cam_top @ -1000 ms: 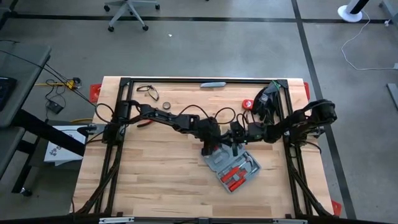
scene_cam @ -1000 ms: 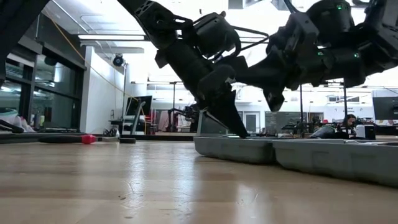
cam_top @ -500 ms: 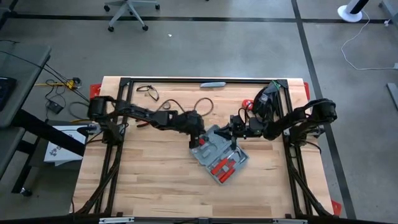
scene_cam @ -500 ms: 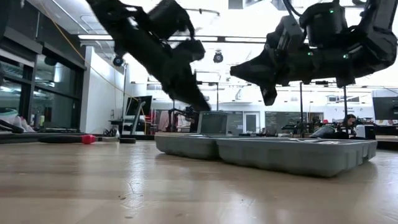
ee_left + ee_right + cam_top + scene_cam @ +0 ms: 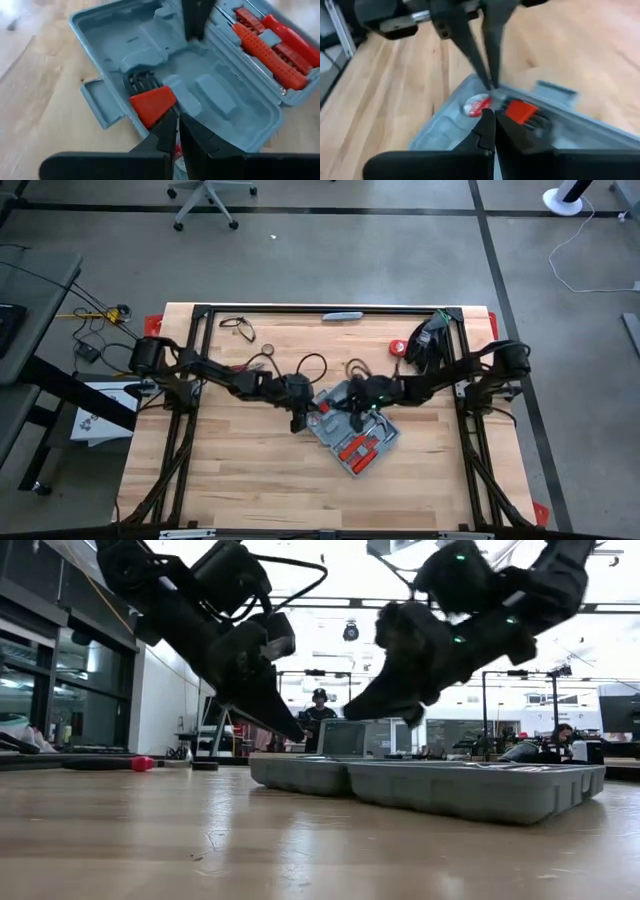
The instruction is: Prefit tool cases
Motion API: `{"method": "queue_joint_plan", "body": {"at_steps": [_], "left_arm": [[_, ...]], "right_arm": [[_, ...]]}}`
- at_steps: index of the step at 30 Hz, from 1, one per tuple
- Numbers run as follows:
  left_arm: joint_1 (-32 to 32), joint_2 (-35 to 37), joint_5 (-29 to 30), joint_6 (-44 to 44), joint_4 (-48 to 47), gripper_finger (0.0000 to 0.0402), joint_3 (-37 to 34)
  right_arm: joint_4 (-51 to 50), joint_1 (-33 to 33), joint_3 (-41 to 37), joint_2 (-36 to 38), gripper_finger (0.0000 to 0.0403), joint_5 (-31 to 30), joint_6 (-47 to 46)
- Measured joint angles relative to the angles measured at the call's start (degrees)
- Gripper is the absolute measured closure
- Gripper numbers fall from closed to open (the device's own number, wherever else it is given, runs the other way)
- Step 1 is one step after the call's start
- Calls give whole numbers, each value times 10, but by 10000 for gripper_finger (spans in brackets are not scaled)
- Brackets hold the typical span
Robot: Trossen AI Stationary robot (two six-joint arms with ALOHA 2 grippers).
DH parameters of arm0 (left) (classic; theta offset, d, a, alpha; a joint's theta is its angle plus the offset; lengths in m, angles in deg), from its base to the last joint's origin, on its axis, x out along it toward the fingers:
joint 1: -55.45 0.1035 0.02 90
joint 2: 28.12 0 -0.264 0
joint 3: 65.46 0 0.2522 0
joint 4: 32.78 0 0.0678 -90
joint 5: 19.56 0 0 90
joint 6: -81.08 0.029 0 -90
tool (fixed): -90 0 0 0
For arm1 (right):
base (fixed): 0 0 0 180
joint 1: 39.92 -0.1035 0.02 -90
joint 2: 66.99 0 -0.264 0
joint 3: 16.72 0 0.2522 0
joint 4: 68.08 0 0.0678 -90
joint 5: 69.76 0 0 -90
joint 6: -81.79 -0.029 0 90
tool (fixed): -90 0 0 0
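The tool case (image 5: 352,430) lies open mid-table, red-handled tools (image 5: 272,42) seated in one half. Both grippers hover over the other half, left gripper (image 5: 306,420) and right gripper (image 5: 362,402), each pressed together and empty. Descending so close, they risk colliding or shoving the case.

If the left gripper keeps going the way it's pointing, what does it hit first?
Most likely the red block seated in the open tool case, just ahead of the left gripper; depth is uncertain.

Tool case (image 5: 350,428) and both pincers shifted left
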Motion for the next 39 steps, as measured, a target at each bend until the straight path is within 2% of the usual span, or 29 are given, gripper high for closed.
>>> {"method": "queue_joint_plan", "body": {"at_steps": [6, 10, 19, 24, 30, 33, 36, 39], "left_arm": [[-17, 0, 24, -18, -4, 387, -2], [-21, 0, 26, -24, -43, 387, -2], [-21, 0, 68, -19, -82, 387, 0], [-19, 0, 117, 8, -80, 387, -1], [-7, 0, 186, 25, -71, 387, -1], [-7, 1, 184, 36, -50, 387, -1], [-11, 15, 174, 31, -36, 387, -4], [-18, 37, 169, 27, 21, 387, -40]], "right_arm": [[-66, 5, 79, -80, 403, 19, 25], [-79, 23, 102, -120, 403, 18, 15], [-45, 20, 82, -85, 403, 39, 8], [21, 14, 83, -69, 403, 65, 12], [65, 45, 82, -72, 403, 51, 16], [170, 68, 83, -71, 403, 100, 11], [257, 89, 80, -87, 403, 166, -39], [329, 97, 82, -113, 403, 201, -79]]}}
